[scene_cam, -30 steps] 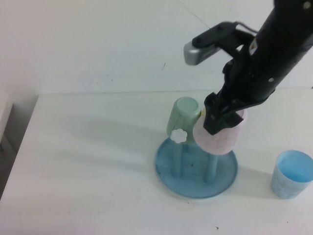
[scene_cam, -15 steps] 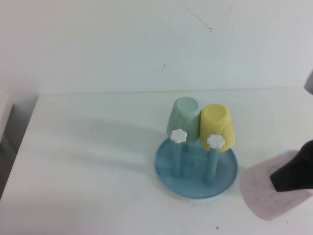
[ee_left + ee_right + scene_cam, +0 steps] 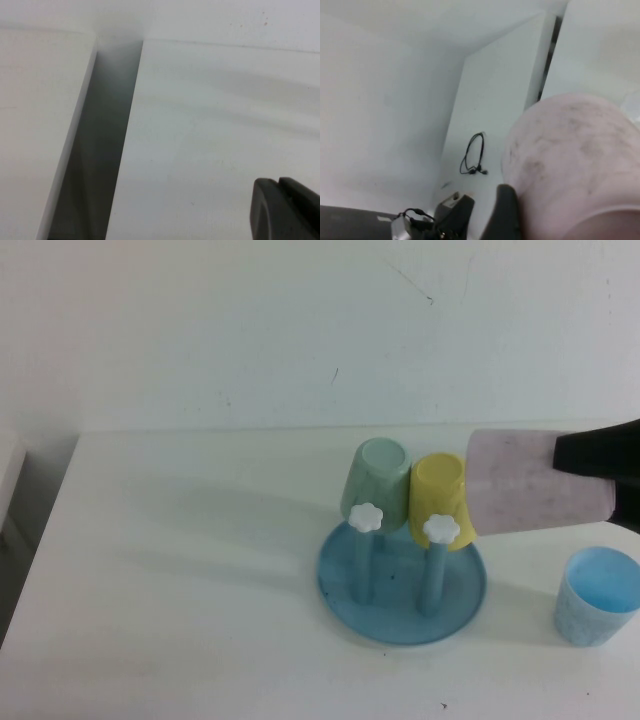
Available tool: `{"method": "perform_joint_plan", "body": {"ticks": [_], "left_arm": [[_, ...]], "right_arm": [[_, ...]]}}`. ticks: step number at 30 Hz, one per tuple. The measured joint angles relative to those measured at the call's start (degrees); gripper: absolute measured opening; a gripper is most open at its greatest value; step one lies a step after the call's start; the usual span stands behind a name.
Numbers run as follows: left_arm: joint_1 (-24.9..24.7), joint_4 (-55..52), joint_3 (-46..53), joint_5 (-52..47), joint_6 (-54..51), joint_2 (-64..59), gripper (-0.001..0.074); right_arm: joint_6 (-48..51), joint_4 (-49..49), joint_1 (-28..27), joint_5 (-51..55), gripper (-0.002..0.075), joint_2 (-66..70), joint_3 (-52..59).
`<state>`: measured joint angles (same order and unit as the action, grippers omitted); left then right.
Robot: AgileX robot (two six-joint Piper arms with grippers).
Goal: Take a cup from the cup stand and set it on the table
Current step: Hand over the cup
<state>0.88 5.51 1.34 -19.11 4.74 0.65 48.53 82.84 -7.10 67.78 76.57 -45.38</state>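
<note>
A plain white wall (image 3: 250, 330) rises behind the table (image 3: 180, 570), marked by a few small dark specks and a thin scratch. At the table's left edge a shadowed gap (image 3: 100, 160) separates it from a neighbouring white surface (image 3: 35, 125). Soft, even light casts faint shadows.

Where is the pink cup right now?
In the high view the pink cup hangs sideways in the right gripper, right of the yellow cup, above the blue cup.

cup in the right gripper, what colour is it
Pale pink with dark speckles, cup; clearest in the right wrist view.
</note>
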Motion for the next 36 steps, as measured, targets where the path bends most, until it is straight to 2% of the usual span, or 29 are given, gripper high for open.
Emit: {"method": "perform_joint_plan", "body": {"ticks": [6, 11, 19, 22, 25, 28, 32, 36], "left_arm": [[0.0, 0.0, 0.0, 0.0, 0.0, 0.0, -0.0002], [0.0, 0.1, 0.0, 0.0, 0.1, 0.0, -0.0002], [0.0, 0.5, 0.0, 0.3, 0.4, 0.0, -0.0002], [0.0, 12.2, 0.2, 2.4, 6.3, 0.0, -0.0002], [0.0, 35.4, 0.2, 5.1, 14.5, 0.0, -0.0002], [0.0, 53.6, 0.2, 8.6, 15.3, 0.0, -0.0002], [0.0, 59.8, 0.2, 13.7, 12.4, 0.0, -0.0002], [0.0, 61.1, 0.2, 13.7, 6.9, 0.0, -0.0002]], "right_arm": [[-5.1, 3.7, 2.0, 0.0, 0.0583, 0.4, 0.1], [-7.7, 10.5, 4.1, 0.0, 0.0583, 0.4, 0.1], [-8.6, 6.5, 4.2, 0.0, 0.0583, 0.5, 0.1], [-8.8, 4.4, 4.2, 0.0, 0.0583, 0.4, 0.1], [-8.8, 2.8, 4.2, 0.0, 0.0583, 0.4, 0.1], [-8.2, 2.0, 4.2, 0.0, 0.0583, 0.4, 0.1], [-5.3, 1.6, 4.2, 0.0, 0.0583, 0.4, 0.1], [-3.0, 0.4, 4.2, 0.0, 0.0583, 0.4, 0.1]]}}
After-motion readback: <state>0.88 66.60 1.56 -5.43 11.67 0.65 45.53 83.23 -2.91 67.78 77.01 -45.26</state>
